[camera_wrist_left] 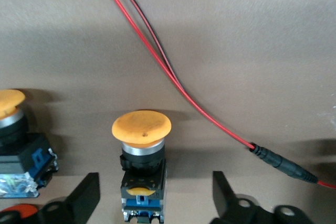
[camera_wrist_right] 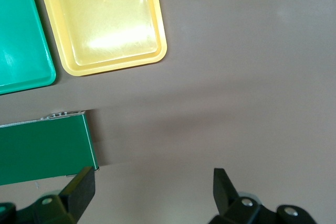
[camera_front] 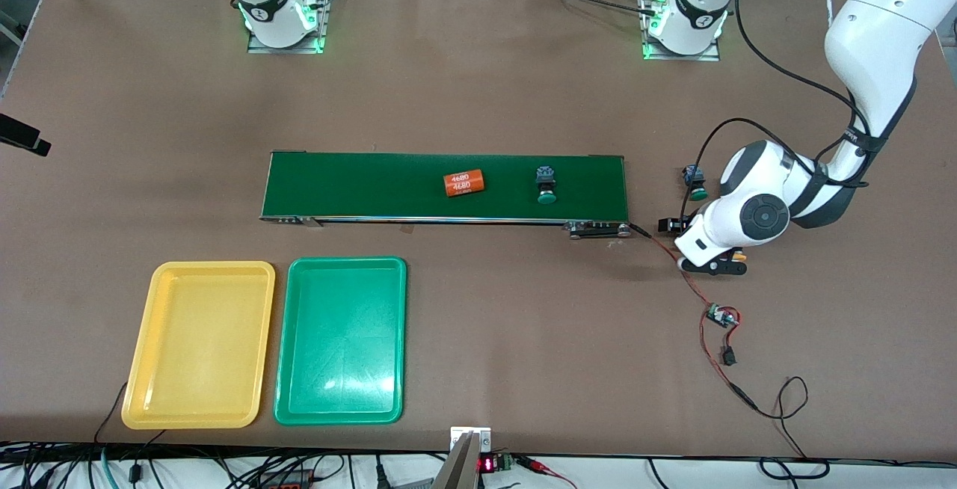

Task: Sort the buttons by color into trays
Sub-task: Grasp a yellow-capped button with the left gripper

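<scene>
My left gripper (camera_front: 714, 265) is low over the table off the conveyor's left-arm end. In the left wrist view it (camera_wrist_left: 156, 182) is open, with one finger on each side of a yellow-capped button (camera_wrist_left: 142, 129) lying on the table, not touching it. A second yellow-capped button (camera_wrist_left: 11, 109) lies beside it. One green-capped button (camera_front: 695, 182) lies on the table by the belt's end. Another (camera_front: 547, 185) lies on the belt. The yellow tray (camera_front: 200, 343) and green tray (camera_front: 342, 339) are empty. My right gripper (camera_wrist_right: 152, 182) is open and empty, high over bare table, and only partly in the front view.
The dark-green conveyor belt (camera_front: 359, 186) carries an orange cylinder (camera_front: 464, 184) with white lettering. A red-and-black wire (camera_wrist_left: 157, 61) runs from the belt's end past the buttons to a small circuit board (camera_front: 721, 317). The trays (camera_wrist_right: 105, 19) show in the right wrist view.
</scene>
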`<move>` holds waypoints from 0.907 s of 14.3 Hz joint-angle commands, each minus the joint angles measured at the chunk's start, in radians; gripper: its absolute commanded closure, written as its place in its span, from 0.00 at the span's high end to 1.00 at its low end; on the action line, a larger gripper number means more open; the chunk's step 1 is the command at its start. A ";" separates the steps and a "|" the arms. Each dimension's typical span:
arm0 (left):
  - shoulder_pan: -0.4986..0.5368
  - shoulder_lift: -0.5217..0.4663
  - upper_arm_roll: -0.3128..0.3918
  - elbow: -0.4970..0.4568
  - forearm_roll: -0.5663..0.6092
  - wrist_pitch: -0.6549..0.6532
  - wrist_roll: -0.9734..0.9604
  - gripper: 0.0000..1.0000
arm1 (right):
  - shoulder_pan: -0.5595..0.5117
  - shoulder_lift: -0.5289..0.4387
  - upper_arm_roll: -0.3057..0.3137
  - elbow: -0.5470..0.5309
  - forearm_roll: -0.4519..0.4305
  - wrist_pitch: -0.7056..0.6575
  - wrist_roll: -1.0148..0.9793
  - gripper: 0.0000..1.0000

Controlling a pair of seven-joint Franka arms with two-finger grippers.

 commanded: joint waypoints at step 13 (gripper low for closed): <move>-0.041 -0.033 -0.343 0.119 -0.101 -0.296 -0.139 0.16 | -0.010 -0.006 0.006 0.000 0.012 -0.007 -0.005 1.00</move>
